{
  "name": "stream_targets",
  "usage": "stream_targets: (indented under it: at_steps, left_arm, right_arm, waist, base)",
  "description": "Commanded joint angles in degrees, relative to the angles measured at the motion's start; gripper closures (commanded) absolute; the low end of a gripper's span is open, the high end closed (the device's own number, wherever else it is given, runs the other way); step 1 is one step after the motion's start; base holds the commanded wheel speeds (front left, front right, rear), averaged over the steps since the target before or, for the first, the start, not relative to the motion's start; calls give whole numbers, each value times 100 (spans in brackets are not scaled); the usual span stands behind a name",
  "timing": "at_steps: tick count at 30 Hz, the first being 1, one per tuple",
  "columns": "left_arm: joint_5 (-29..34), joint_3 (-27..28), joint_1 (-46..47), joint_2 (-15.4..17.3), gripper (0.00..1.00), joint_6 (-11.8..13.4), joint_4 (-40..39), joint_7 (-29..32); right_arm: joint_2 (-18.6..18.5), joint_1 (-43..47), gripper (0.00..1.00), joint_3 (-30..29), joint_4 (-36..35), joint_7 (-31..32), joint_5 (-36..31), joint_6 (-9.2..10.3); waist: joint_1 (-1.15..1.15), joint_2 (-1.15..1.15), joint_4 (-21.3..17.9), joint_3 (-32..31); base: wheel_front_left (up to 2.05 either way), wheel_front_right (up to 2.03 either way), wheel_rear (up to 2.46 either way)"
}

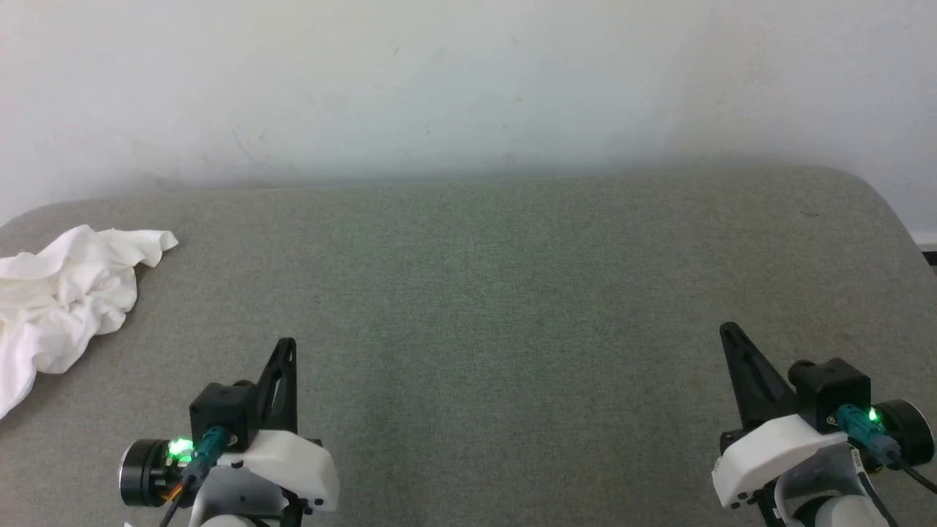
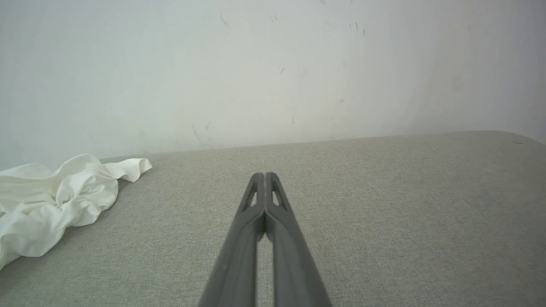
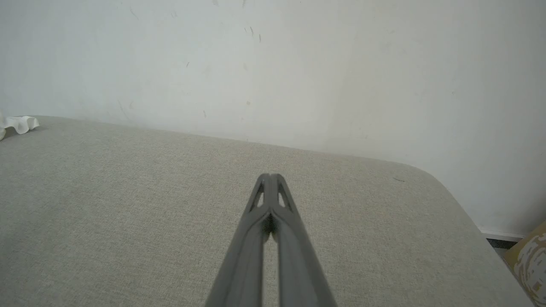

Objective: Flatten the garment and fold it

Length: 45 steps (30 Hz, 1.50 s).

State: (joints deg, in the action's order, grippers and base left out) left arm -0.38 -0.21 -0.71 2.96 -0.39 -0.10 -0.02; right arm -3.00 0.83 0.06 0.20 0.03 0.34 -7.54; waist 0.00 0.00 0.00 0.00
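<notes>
Head view: the garment lies crumpled at the counter's left edge, well apart from the left hand and right hand, both pinched together and empty.

Left wrist view: the heap lies far left of the closed fingers.

Right wrist view: a cloth tip peeks in at the left border.

Flattening looks not yet begun. Next, the left hand probably must spread and reach left for the cloth.

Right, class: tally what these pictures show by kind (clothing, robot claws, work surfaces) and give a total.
Clothing: 1, the crumpled white garment.
Claws: 2, the left claw and the right claw, both shut and empty.
Work surfaces: 1, the grey padded surface.
Total: 4.
</notes>
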Motion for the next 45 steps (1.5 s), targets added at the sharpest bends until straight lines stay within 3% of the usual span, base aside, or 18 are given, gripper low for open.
stream_targets:
  at_steps: [1, 9, 10, 13, 14, 15, 45]
  left_arm:
    - [38, 21, 71, -8, 100, 39, 10, 2]
    - [38, 21, 71, -8, 100, 39, 10, 2]
    - [-1, 0, 0, 0, 0, 0, 0, -1]
    - [-2, -4, -3, 0, 0, -1, -2, -2]
    - [-2, -4, -3, 0, 100, -1, -2, -3]
    - [-5, -4, -5, 0, 0, -2, -3, -7]
    - [-234, 52, -156, -2, 0, 37, -100, -354]
  right_arm:
    - [13, -83, 100, -6, -20, -3, -34, 5]
    - [13, -83, 100, -6, -20, -3, -34, 5]
    - [0, 0, 0, -1, 0, -1, 1, 0]
    - [-2, 7, 0, -2, 5, -2, 6, 0]
    - [-2, 8, 100, -2, 6, -4, 6, 0]
    - [-2, 8, 0, -7, 7, -8, 11, 0]
    - [1, 63, 0, -453, 151, -356, 427, 1]
  waist:
    - [0, 0, 0, 0]
    - [0, 0, 0, 0]
    - [0, 0, 0, 0]
    - [0, 0, 0, 0]
    - [0, 0, 0, 0]
    - [0, 0, 0, 1]
    - [0, 0, 91, 19]
  base:
    - [0, 0, 0]
    - [0, 0, 0]
    - [0, 0, 0]
    - [0, 0, 0]
    - [0, 0, 0]
    - [0, 0, 0]
    - [0, 0, 0]
